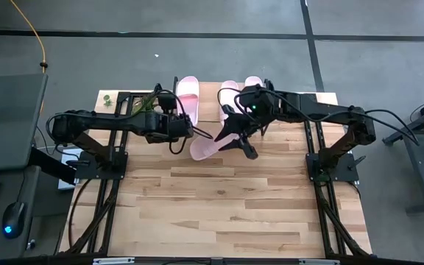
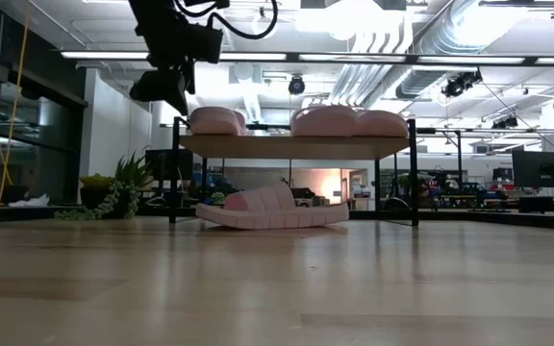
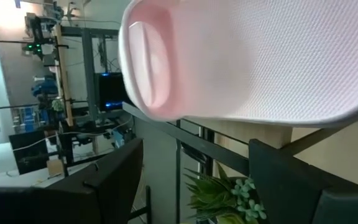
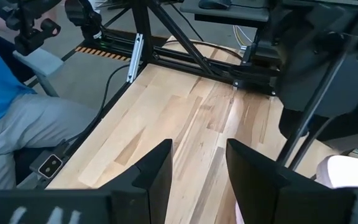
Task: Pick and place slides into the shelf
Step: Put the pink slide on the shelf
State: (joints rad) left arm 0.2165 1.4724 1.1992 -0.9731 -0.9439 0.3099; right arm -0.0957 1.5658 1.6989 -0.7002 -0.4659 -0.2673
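Note:
Three pale pink slides lie sole-down on the shelf (image 1: 326, 98) top board: one (image 1: 188, 96) on the left, two (image 1: 230, 92) (image 1: 252, 85) side by side on the right. In the low view they sit in a row (image 2: 214, 120) (image 2: 325, 120) (image 2: 383, 123) on the board (image 2: 287, 146). A fourth slide (image 1: 203, 146) (image 2: 272, 207) rests on the table in front of the shelf. My left gripper (image 1: 191, 129) (image 2: 166, 86) (image 3: 196, 146) is open, just off the left slide (image 3: 247, 56). My right gripper (image 1: 238, 141) (image 4: 199, 148) is open above the table, beside the fourth slide (image 4: 347, 171).
A small green plant (image 1: 105, 99) (image 3: 222, 193) stands by the shelf's left end. Black frame bars (image 4: 185, 53) run along the table's sides. A seated person (image 4: 17, 118) shows beyond the table in the right wrist view. Bare wood (image 1: 219, 206) fills the table's near half.

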